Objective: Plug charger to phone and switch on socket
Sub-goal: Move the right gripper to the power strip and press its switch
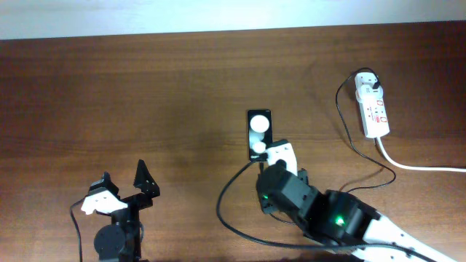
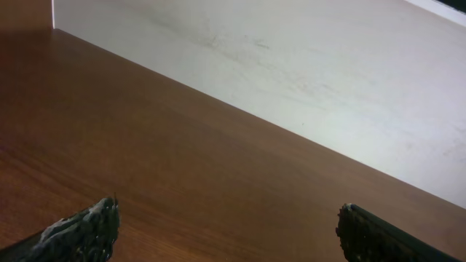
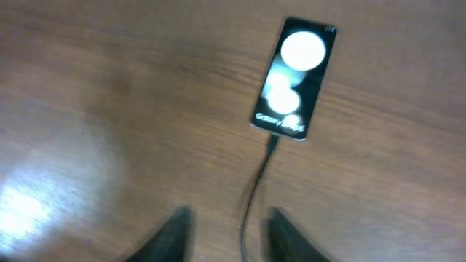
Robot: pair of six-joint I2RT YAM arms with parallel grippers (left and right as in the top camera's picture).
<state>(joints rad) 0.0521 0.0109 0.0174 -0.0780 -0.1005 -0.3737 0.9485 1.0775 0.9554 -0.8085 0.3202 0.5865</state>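
We see the phone (image 1: 260, 129) lying flat near the middle of the overhead frame on the tabletop (image 1: 145, 87). The socket (image 1: 375, 113) sits well apart at the upper right. The charger (image 3: 255, 182) reaches the phone's lower edge and touches it, but blur hides whether it is seated. Our right tool (image 3: 231, 234) is closing, with a finger on either side of the charger. Our left tool (image 1: 125, 182), at the lower left, is released, grasping nothing.

My right wrist view is smeared soft throughout: ahead of my right gripper (image 3: 231, 229) the phone (image 3: 293, 78) glares with two white blooms, and a pale sheen washes the table (image 3: 44, 182) to its left. The tips of my right gripper are unfocused. Overhead is evenly bright.
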